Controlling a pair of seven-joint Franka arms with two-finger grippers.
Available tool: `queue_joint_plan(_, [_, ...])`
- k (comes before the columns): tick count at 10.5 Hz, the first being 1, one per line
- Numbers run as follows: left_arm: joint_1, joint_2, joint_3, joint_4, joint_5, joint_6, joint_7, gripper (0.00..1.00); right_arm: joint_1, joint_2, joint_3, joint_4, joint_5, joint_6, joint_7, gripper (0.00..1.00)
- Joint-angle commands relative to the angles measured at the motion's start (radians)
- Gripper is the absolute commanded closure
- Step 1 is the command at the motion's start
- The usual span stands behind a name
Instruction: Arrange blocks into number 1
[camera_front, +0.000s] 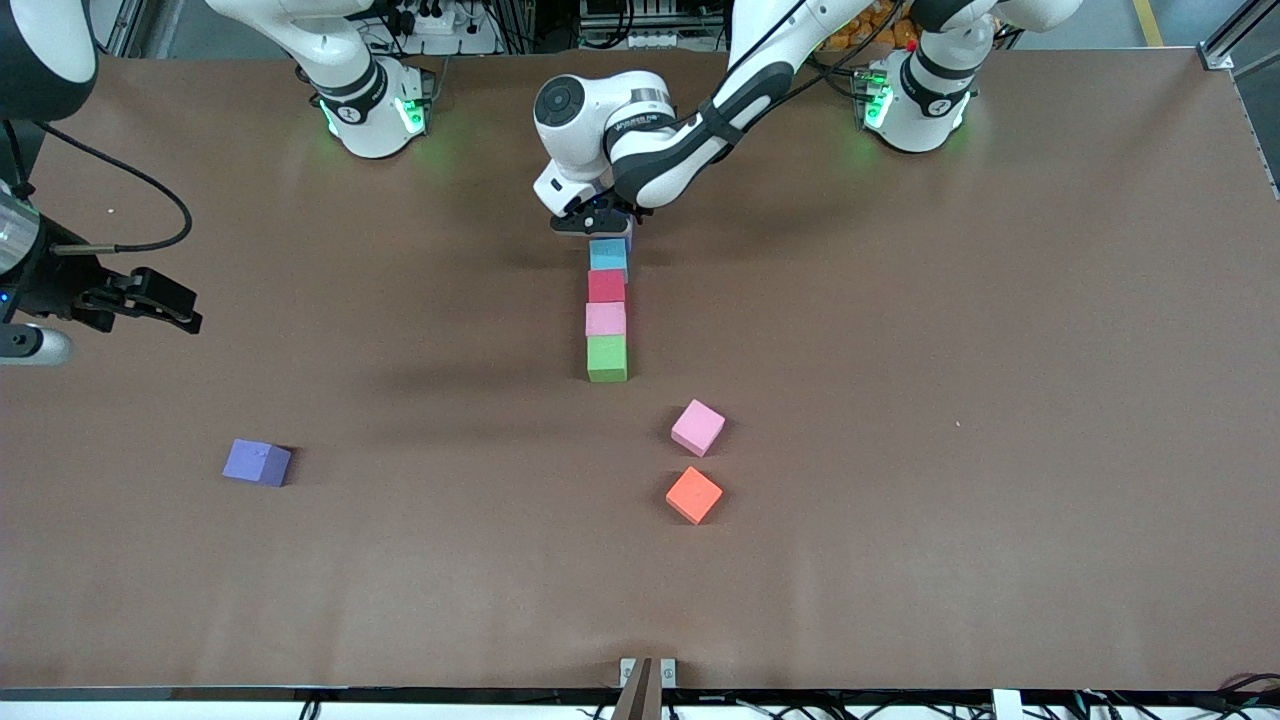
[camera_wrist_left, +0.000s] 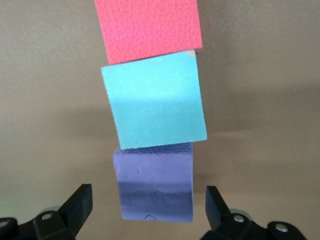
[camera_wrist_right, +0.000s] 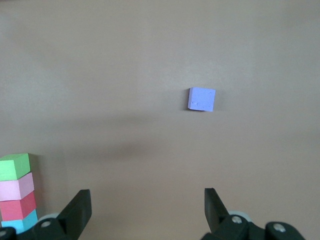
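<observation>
A straight row of blocks lies mid-table: green (camera_front: 607, 358) nearest the front camera, then pink (camera_front: 605, 319), red (camera_front: 606, 286) and light blue (camera_front: 608, 254). A purple block (camera_wrist_left: 154, 185) touches the light blue one (camera_wrist_left: 155, 102) at the row's farthest end, almost hidden under the hand in the front view. My left gripper (camera_wrist_left: 148, 192) is open around this purple block, with a gap on each side. My right gripper (camera_front: 185, 308) hangs open and holds nothing, over the right arm's end of the table.
Three loose blocks lie nearer the front camera than the row: a pink one (camera_front: 697, 427), an orange one (camera_front: 694, 494), and a second purple one (camera_front: 257, 462) toward the right arm's end. The brown table (camera_front: 950, 400) is bare around them.
</observation>
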Motion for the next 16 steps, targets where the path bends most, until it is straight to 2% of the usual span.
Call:
queue_joint_plan(1, [-0.002, -0.068, 0.002, -0.007, -0.022, -0.043, -0.015, 0.00, -0.015, -0.017, 0.013, -0.002, -0.017, -0.015, 0.020, 0.00])
queue_joint_plan(3, [0.021, -0.143, 0.003, -0.009, -0.082, -0.065, -0.018, 0.00, -0.016, -0.013, 0.013, -0.001, -0.017, -0.018, 0.020, 0.00])
queue_joint_plan(5, [0.118, -0.229, 0.003, -0.009, -0.099, -0.096, -0.010, 0.00, -0.015, -0.010, 0.013, 0.001, -0.017, -0.019, 0.020, 0.00])
queue_joint_plan(9, [0.428, -0.329, 0.003, -0.007, -0.097, -0.117, 0.101, 0.00, -0.009, -0.010, 0.013, 0.001, -0.017, -0.021, 0.022, 0.00])
queue_joint_plan(12, [0.644, -0.335, 0.003, 0.011, -0.090, -0.117, 0.228, 0.00, -0.001, -0.010, 0.012, 0.002, -0.017, -0.036, 0.029, 0.00])
queue_joint_plan(14, [0.764, -0.341, 0.003, 0.026, -0.090, -0.117, 0.336, 0.00, -0.002, -0.013, 0.015, 0.002, -0.017, -0.039, 0.042, 0.00])
queue_joint_plan(16, [0.852, -0.392, 0.003, 0.020, -0.096, -0.119, 0.426, 0.00, -0.009, -0.013, 0.016, 0.004, -0.016, -0.039, 0.042, 0.00])
